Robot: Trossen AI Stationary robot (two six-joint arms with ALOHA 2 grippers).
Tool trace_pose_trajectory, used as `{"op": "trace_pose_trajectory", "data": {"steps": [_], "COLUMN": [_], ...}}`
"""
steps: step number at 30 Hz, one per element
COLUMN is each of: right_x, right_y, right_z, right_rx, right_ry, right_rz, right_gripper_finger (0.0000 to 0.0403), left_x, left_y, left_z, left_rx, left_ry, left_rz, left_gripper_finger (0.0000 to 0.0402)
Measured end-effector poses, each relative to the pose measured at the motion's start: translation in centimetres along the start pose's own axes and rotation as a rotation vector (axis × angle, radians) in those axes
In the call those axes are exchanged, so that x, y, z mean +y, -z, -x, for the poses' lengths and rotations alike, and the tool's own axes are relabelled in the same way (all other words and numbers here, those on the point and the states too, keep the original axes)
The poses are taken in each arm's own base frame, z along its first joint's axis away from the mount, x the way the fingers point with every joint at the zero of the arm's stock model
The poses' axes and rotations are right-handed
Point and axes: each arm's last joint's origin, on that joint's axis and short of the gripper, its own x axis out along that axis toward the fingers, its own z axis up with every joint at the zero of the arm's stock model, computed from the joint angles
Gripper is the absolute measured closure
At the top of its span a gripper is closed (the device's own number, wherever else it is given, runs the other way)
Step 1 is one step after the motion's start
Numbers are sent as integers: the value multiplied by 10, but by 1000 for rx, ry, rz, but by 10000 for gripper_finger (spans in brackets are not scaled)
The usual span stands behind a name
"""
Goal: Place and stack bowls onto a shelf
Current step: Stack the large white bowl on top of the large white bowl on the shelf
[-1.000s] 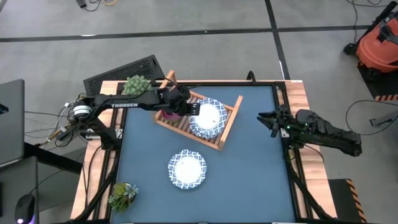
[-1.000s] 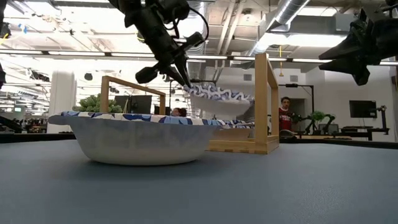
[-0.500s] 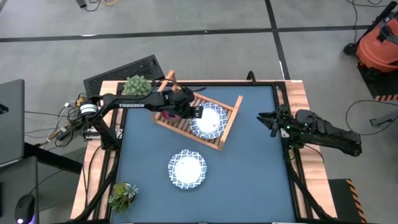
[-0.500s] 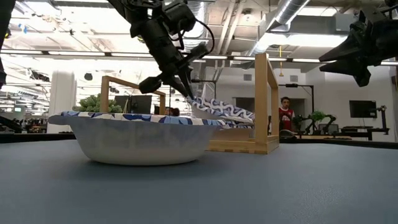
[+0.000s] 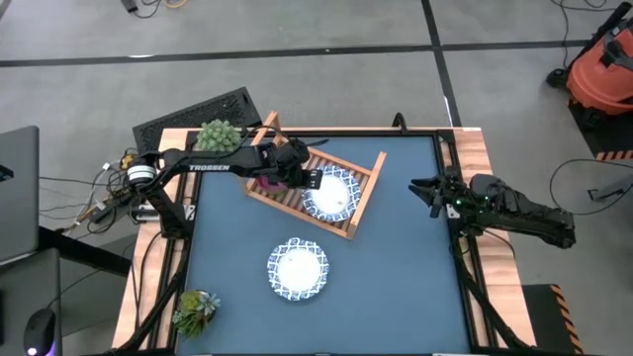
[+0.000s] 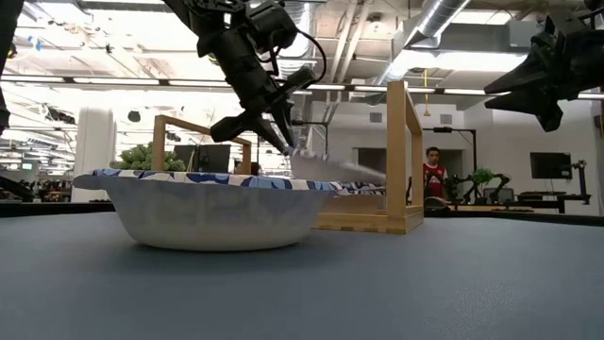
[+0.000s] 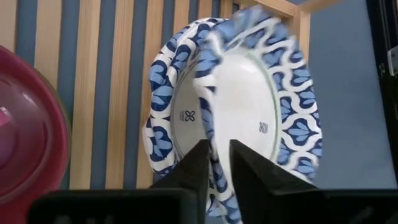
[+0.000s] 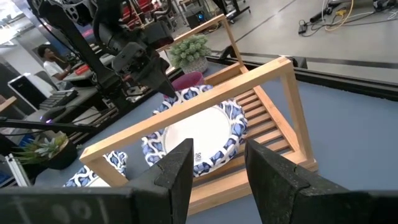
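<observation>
A white bowl with a blue patterned rim [image 5: 336,193] [image 6: 335,170] [image 7: 249,106] lies on the light wooden slatted shelf [image 5: 370,194] [image 6: 402,151] [image 8: 249,78] at the table's far middle. My left gripper [image 5: 312,180] [image 6: 285,144] [image 7: 217,155] is opening to let go of its rim. A magenta bowl [image 5: 265,181] [image 7: 25,124] sits on the shelf's left part, under my left arm. A second patterned white bowl [image 5: 297,267] [image 6: 208,203] rests on the table nearer the front. My right gripper [image 5: 423,192] [image 8: 217,155] is open and waits at the right edge. My left gripper is letting go of the white bowl's rim [image 7: 214,134] on its side toward the table's left, between the two fingers [image 7: 200,165]. It comes slanting down from the left. The bowl is tilted: the left rim [image 6: 294,151] is raised and the opposite side [image 6: 373,179] is down at the shelf.
A green potted plant [image 5: 218,133] stands at the shelf's far left corner and another [image 5: 195,309] at the table's near left corner. Blue table surface lies open to the right of the shelf and front bowl. A person [image 6: 433,170] shows in the room behind.
My left gripper has moved down toward the shelf, now opening to let go of the white bowl's rim. The bowl, first slightly tilted and held clear above the slats, has come down and tipped further; its right side has dropped to the shelf while the left rim stays higher.
</observation>
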Motion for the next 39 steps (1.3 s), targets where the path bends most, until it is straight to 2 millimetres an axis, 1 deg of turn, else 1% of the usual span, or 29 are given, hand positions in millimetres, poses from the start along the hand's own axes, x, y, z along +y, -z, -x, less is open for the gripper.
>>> {"op": "trace_pose_trajectory", "data": {"steps": [7, 12, 16, 19, 22, 24, 27, 31, 34, 37, 39], "right_x": [0, 0, 0, 0, 0, 0, 0, 0, 0, 0, 0], "right_y": [0, 0, 0, 0, 0, 0, 0, 0, 0, 0, 1], "right_z": [0, 0, 0, 0, 0, 0, 0, 0, 0, 0, 0], "right_rx": [0, 0, 1, 1, 1, 1, 1, 1, 2, 3, 7], "right_ry": [0, 0, 0, 0, 0, 0, 0, 0, 0, 1, 3], "right_rz": [0, 1, 1, 1, 1, 1, 1, 1, 1, 4, 5], "right_gripper_finger": [232, 232, 232, 232, 232, 232, 232, 232, 232, 232, 232], "left_x": [2, 10, 14, 13, 5, -1, -13, -25, -32, -32, -29], "left_y": [-1, 1, 5, 11, 17, 23, 35, 63, 89, 114, 126], "left_z": [0, 1, 2, 4, 12, 20, 33, 43, 44, 43, 41], "left_rx": [-3, 44, 111, 176, 237, 285, 323, 343, 345, 364, 373], "left_ry": [-12, -86, -110, -94, -101, -138, -184, -242, -246, -244, -247], "left_rz": [-39, -66, -79, -104, -155, -221, -332, -438, -554, -647, -666], "left_gripper_finger": [281, 240, 223, 221, 222, 223, 223, 223, 223, 223, 223]}}
